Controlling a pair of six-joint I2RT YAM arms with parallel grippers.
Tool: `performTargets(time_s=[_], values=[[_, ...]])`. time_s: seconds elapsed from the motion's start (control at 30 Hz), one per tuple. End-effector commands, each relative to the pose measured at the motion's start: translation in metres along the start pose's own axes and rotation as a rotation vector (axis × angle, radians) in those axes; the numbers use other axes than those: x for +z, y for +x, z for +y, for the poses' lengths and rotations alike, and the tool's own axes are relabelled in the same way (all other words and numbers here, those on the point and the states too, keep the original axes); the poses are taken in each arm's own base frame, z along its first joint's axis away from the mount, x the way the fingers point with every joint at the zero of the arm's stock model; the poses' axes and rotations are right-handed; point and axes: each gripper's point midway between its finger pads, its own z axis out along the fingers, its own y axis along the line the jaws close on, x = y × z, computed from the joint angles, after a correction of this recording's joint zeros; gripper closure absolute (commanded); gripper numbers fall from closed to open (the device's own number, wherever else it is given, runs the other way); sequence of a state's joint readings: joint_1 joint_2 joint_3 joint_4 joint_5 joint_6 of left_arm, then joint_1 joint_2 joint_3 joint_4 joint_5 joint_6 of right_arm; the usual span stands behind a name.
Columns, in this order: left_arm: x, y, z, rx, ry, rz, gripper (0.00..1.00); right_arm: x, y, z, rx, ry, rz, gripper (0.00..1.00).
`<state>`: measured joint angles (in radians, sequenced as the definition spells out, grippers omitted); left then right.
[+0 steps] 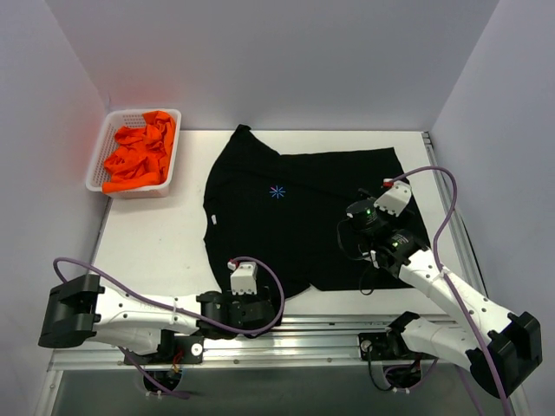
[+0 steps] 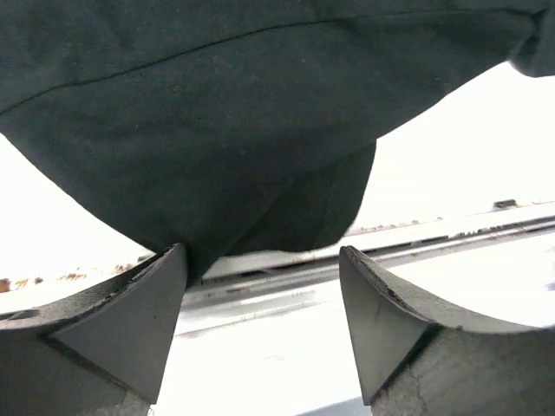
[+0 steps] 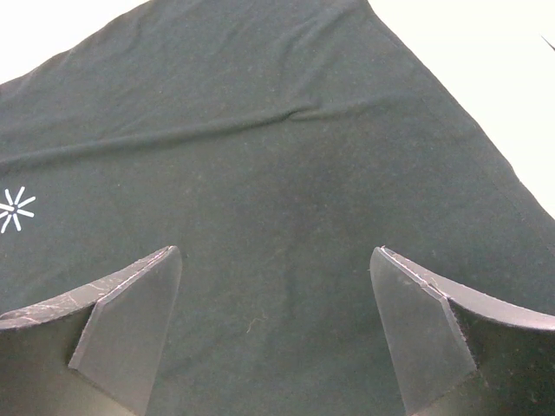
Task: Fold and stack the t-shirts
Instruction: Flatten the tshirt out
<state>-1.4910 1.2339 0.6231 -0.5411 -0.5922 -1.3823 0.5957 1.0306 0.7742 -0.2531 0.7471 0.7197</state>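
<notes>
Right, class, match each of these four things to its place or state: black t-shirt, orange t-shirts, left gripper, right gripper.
Things:
1 black t-shirt
2 orange t-shirts
3 left gripper
4 right gripper

Places:
A bunched in the white basket
B open, at the shirt's near edge
C spread on the table
D open, over flat cloth right of the star mark

Pairs: 1-C, 2-A, 3-B, 4-D

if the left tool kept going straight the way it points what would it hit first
Most likely the near edge of the black t-shirt, which fills the view right ahead of the open left tool. The cloth looks very close, though depth is hard to judge from the wrist view.
</notes>
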Motion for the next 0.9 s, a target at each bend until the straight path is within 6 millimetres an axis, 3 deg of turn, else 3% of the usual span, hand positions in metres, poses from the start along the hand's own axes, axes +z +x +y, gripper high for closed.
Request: performTargets(time_s=[0.0, 0.03, 0.17, 0.23, 0.33, 0.47, 0.87], values=[[-0.027, -0.019, 0.005, -0.005, -0.020, -0.013, 0.23, 0.001, -0.002, -0.011, 0.002, 0.050, -0.028, 0.13], [-0.034, -0.023, 0.015, 0.021, -0.049, -0.017, 0.24, 0.001, -0.001, -0.012, 0.000, 0.051, -0.028, 0.13], [-0.063, -0.045, -0.001, 0.040, 0.050, -0.025, 0.29, 0.003, 0.003, -0.014, -0.001, 0.055, -0.027, 0.13], [-0.065, -0.043, -0.004, 0.063, 0.053, 0.000, 0.29, 0.004, 0.006, -0.013, -0.008, 0.057, -0.020, 0.13], [-0.057, -0.024, -0.017, 0.121, 0.069, 0.072, 0.29, 0.006, 0.009, -0.013, -0.008, 0.060, -0.015, 0.13], [-0.025, 0.011, -0.020, 0.183, 0.042, 0.152, 0.29, 0.007, 0.009, -0.012, -0.005, 0.058, -0.017, 0.13], [0.010, 0.035, -0.046, 0.287, 0.069, 0.171, 0.33, 0.007, 0.009, -0.014, -0.008, 0.070, -0.020, 0.13]])
